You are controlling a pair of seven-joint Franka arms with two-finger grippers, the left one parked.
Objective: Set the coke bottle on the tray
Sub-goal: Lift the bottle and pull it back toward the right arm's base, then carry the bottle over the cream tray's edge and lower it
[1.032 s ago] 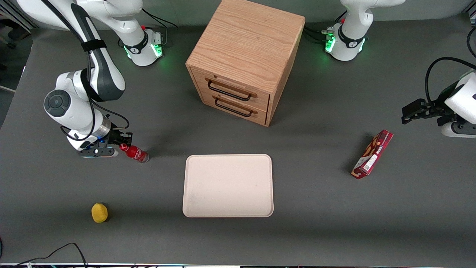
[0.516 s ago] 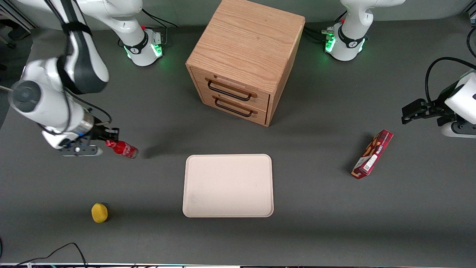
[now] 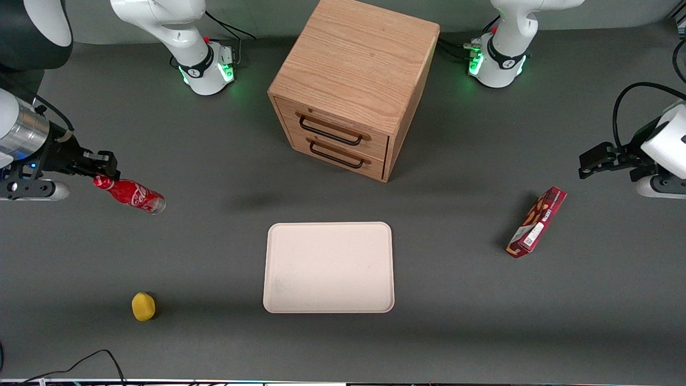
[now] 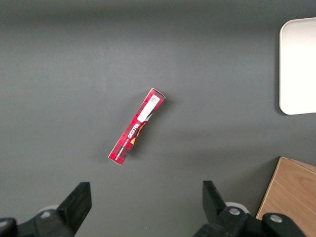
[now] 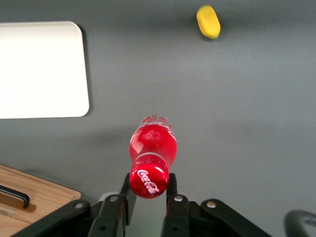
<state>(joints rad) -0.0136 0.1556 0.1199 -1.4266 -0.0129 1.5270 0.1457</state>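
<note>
Right arm mostly cut off at the frame edge in the front view; only wrist and gripper (image 3: 103,174) show, at the working arm's end of the desk. Jaws pinching the coke bottle (image 3: 131,194) at the neck just under the cap; the wrist view shows the fingers (image 5: 129,190) pressed on either side. Bottle is lifted off the desk, tilted, base pointing toward the tray (image 3: 329,267). Tray sits mid-desk near the front edge, nothing on it, well apart from the bottle. Bare desk between bottle and tray. Lemon-like yellow thing (image 3: 143,306) near the front edge, wooden drawer cabinet (image 3: 353,86) toward the back edge, snack box (image 3: 536,222) toward the parked arm's end.
</note>
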